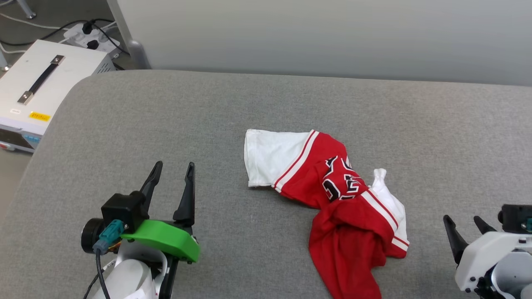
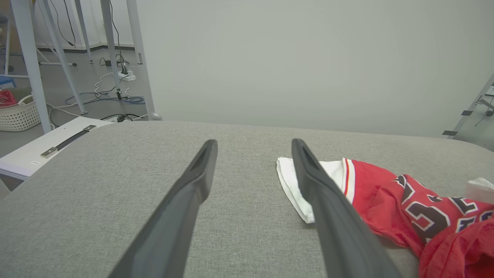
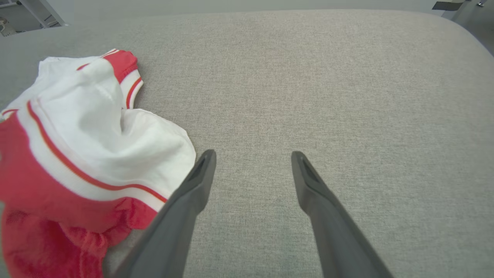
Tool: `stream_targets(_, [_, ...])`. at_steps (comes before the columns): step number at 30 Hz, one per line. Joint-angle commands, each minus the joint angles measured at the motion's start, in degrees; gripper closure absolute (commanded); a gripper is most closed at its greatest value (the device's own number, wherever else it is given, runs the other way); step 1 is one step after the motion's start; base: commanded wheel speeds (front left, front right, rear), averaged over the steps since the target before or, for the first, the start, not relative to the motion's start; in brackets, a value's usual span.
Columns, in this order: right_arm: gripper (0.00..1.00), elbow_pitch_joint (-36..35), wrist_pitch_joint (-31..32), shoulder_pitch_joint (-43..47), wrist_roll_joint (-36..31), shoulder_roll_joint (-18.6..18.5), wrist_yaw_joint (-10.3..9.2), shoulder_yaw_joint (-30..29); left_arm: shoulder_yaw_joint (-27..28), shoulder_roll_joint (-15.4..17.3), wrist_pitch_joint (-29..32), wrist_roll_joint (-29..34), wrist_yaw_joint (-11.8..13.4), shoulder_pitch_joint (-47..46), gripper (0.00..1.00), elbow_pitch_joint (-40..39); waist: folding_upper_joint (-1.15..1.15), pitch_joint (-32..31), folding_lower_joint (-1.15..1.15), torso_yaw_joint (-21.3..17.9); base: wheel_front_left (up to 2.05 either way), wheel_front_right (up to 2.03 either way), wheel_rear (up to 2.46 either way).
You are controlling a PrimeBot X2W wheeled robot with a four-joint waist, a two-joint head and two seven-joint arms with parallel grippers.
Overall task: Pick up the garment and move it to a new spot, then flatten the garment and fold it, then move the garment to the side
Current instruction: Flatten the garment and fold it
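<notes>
The garment [image 1: 332, 195], a red jersey T-shirt with white sleeves, striped trim and black numerals, lies crumpled in the middle of the grey padded table [image 1: 208, 116]. My left gripper [image 1: 172, 166] hovers open at the lower left, well left of the garment, nothing between its fingers. In the left wrist view the gripper [image 2: 252, 144] points across the table, the garment [image 2: 386, 193] to its right. My right gripper [image 1: 464, 219] stands open at the lower right, just right of the garment. In the right wrist view the gripper [image 3: 252, 154] is empty, and the garment [image 3: 77, 154] bunches beside its left finger.
A white equipment box [image 1: 37, 91] with a black handle sits off the table's left edge, a power strip [image 1: 89, 37] and cables behind it. A grey panel [image 1: 324, 37] rises behind the table. A laundry basket [image 2: 17, 114] stands on the floor far left.
</notes>
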Motion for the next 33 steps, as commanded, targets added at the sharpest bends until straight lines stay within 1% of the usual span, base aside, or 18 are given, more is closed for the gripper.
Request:
stream_targets(1, [0.00, 1.0, 1.8, -2.2, 1.3, -1.0, -0.04, 1.4, -0.1, -0.6, -0.2, 0.7, -0.1, -1.5, 0.00, -0.4, 0.00, 2.0, 0.00, 1.4, 0.00, 0.00, 0.00])
stream_targets(4, [0.00, 3.2, 6.2, -5.7, 3.4, -4.0, -0.04, 5.2, -0.2, -1.4, -0.4, 0.9, -0.2, -2.4, 0.00, -0.6, 0.00, 4.0, 0.00, 2.4, 0.00, 0.00, 0.00])
stream_targets(9, [0.00, 6.7, 11.0, -11.1, 7.2, -8.1, -0.04, 12.0, -0.5, -2.7, -0.8, 1.2, -1.1, -4.0, 0.00, 0.0, 0.00, 6.4, 0.00, 4.0, 0.00, 0.00, 0.00])
stream_targets(12, [0.00, 10.1, 13.8, -13.6, 9.6, -10.5, -0.04, 16.7, -0.7, -3.6, -0.9, 1.4, -1.7, -5.0, 0.00, 0.8, 0.00, 7.7, 0.00, 4.9, 0.00, 0.00, 0.00])
stream_targets(15, [0.00, 14.0, 17.1, -14.7, 11.6, -11.6, -0.04, 20.7, -0.5, -4.5, -1.0, 1.5, -2.0, -5.4, 0.00, 1.6, 0.00, 8.2, 0.00, 5.4, 0.00, 0.00, 0.00])
stream_targets(19, [0.00, 18.6, 22.4, -14.0, 15.0, -11.9, -0.04, 25.1, 0.5, -5.1, -1.1, 1.4, -2.3, -5.5, 0.00, 2.3, 0.00, 8.6, 0.00, 5.9, 0.00, 0.00, 0.00])
stream_targets(20, [0.44, 19.4, 23.9, -13.5, 15.9, -11.9, -0.04, 26.1, 0.8, -5.2, -1.1, 1.5, -2.4, -5.4, 0.00, 2.4, 0.00, 8.6, 0.00, 6.0, 0.00, 0.00, 0.00])
stream_targets(21, [0.70, 19.7, 24.8, -13.3, 16.9, -11.8, -0.04, 26.7, 1.0, -5.3, -1.1, 1.6, -2.5, -5.4, 0.00, 2.5, 0.00, 8.6, 0.00, 6.0, 0.00, 0.00, 0.00])
stream_targets(22, [1.00, 19.8, 25.4, -13.2, 17.7, -11.9, -0.04, 27.2, 1.3, -5.4, -1.1, 1.8, -2.5, -5.4, 0.00, 2.5, 0.00, 8.6, 0.00, 5.9, 0.00, 0.00, 0.00])
stream_targets(24, [1.00, 19.3, 25.5, -13.5, 18.4, -12.3, -0.04, 27.8, 2.0, -5.5, -1.2, 2.1, -2.6, -5.1, 0.00, 2.4, 0.00, 8.4, 0.00, 5.6, 0.00, 0.00, 0.00])
stream_targets(26, [1.00, 18.1, 24.1, -14.5, 18.7, -13.0, -0.04, 27.6, 2.6, -5.6, -1.2, 2.4, -2.6, -4.6, 0.00, 2.5, 0.00, 7.9, 0.00, 5.1, 0.00, 0.00, 0.00])
stream_targets(31, [1.00, 13.7, 17.4, -18.4, 16.5, -15.0, -0.04, 24.9, 3.3, -6.0, -1.2, 3.0, -3.0, -3.4, 0.00, 2.9, 0.00, 6.2, 0.00, 3.7, 0.00, 0.00, 0.00])
stream_targets(33, [1.00, 11.9, 14.3, -20.2, 15.2, -15.9, -0.04, 22.7, 3.4, -6.1, -1.2, 3.3, -3.2, -3.0, 0.00, 3.1, 0.00, 5.2, 0.00, 3.0, 0.00, 0.00, 0.00])
